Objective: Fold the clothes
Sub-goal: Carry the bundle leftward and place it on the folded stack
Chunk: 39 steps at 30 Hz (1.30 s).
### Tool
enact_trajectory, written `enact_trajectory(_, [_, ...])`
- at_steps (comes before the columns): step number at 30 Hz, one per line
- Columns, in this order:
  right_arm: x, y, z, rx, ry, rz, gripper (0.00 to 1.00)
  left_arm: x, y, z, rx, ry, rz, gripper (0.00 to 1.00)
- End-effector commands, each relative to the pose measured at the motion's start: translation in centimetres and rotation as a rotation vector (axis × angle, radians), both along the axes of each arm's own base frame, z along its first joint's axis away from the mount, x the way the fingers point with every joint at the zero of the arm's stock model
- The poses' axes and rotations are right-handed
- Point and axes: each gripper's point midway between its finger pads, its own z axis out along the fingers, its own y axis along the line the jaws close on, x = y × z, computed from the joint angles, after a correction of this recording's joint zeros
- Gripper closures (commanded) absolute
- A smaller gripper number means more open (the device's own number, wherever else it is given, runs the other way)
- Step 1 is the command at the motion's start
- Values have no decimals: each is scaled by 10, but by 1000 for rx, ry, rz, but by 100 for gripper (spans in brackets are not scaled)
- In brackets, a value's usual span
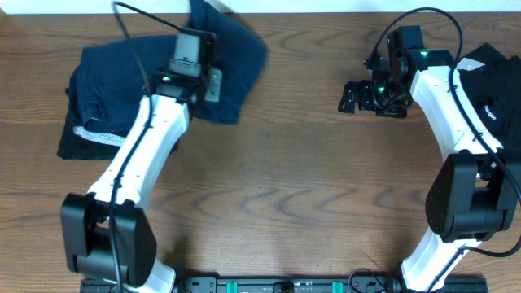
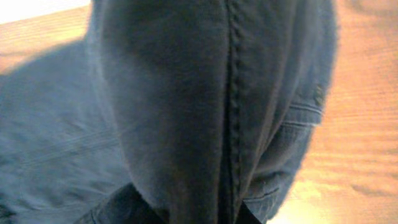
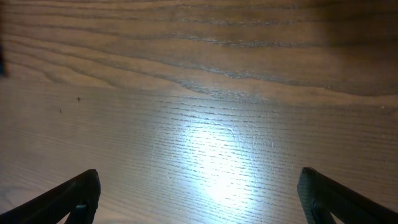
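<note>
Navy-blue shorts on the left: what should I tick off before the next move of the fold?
1. Grip: left gripper shut on the soft navy-blue shorts, fabric hanging from it: ok.
2. Only one layer pinched: cannot tell.
3. Shorts lying flat: not ok, held up in the air.
4. Free hand: right gripper open and empty: ok.
5. Right gripper over bare brown wooden table, apart from the shorts: ok.
6. Soft black garment at the right edge, apart from the shorts: ok.

Lab: robot arms [image 1: 146, 155] on table [image 1: 293, 187]
</note>
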Motion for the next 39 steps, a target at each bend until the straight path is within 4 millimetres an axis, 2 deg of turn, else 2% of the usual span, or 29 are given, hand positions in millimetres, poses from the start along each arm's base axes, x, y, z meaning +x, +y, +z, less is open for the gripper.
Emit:
enact_trajectory(1, [2,-2,2,-2,-3,-12,1,10,13,39,3,-112,19,94])
enact_trajectory(9, [2,-2,2,-2,-3,-12,1,24,32,57,-10,-192,66,94])
enact_trajectory(14, [2,-2,1,-2,-3,-12,1,26,58,67,-40,-225,148,94])
enact_trajectory(21, [2,-2,2,-2,-3,-12,1,25,98,68,-52,-232,250,94])
enact_trajectory(32, [2,-2,2,-2,-3,-12,1,20,125,71,-128,-254,380,94])
enact_trajectory(39, [2,-2,2,-2,-3,-12,1,14,148,67,-296,-271,567,94])
